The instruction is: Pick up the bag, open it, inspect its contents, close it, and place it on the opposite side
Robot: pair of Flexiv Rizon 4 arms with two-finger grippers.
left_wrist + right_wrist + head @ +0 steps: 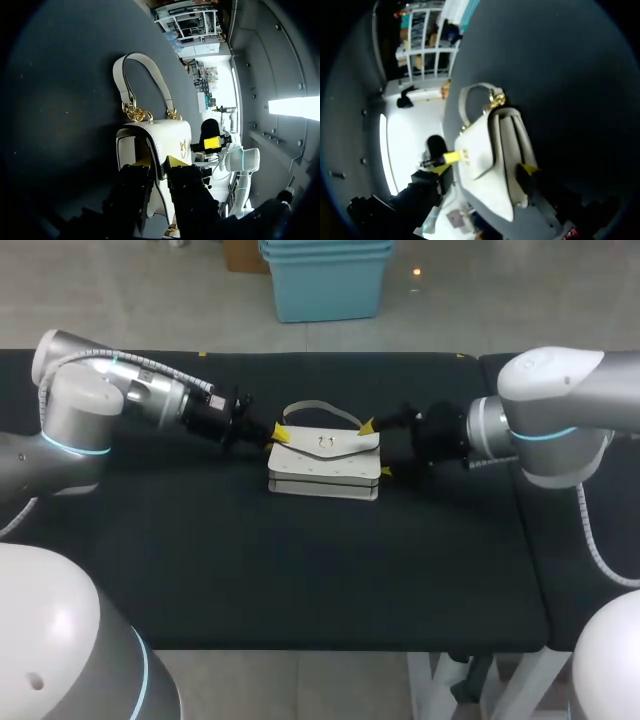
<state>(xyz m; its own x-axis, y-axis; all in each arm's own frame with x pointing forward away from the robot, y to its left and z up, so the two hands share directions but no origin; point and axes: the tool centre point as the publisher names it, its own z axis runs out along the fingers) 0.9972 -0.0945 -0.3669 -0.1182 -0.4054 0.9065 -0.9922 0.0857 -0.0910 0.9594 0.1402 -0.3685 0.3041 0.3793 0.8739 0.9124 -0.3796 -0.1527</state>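
On bag (170, 134), gold chain (134, 113)

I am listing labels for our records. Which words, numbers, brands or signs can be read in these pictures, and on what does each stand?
No text can be read in any view.
Bag: no words or numbers show on it.
Gold clasp on the bag's flap: an ornament, too small to tell whether it holds letters.
Table: no print to read.
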